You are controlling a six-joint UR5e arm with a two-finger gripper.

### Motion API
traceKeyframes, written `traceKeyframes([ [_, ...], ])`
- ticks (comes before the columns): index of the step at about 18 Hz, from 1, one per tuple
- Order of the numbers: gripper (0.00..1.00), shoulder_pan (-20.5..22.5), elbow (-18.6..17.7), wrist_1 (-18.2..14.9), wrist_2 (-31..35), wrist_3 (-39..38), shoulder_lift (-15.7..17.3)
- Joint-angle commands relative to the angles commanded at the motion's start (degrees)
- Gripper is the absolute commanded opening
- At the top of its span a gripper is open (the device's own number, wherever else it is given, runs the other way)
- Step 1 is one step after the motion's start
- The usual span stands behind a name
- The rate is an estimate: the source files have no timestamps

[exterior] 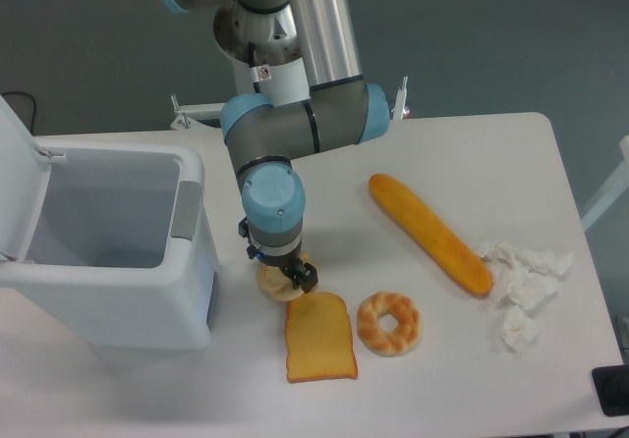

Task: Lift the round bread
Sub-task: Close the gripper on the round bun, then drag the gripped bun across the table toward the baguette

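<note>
Tool (291,279) open over round bread (275,284), open white bin (147,305) beside it

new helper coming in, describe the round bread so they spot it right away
Start at the white bin on the table's left; the round bread lies just right of it, under the claw. It is pale cream, lumpy-edged and has no hole, unlike the square toast and the browner twisted ring beside it.
</note>
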Motion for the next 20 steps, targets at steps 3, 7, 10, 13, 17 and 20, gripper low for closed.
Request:
traceKeyframes([
  [3,0.97,0.0,0.1,0.4,0.0,0.0,0.0],
  [7,0.90,0.0,0.3,0.4,0.1,0.0,0.0],
  [10,0.86,0.0,1.3,0.4,0.7,0.3,-0.4],
  [13,0.62,0.0,1.9,0.3,2.3,0.1,-0.9],
  [17,0.43,0.0,2.0,0.2,2.5,0.4,-0.5],
  [20,0.21,0.1,2.0,0.0,2.6,0.6,-0.3],
])
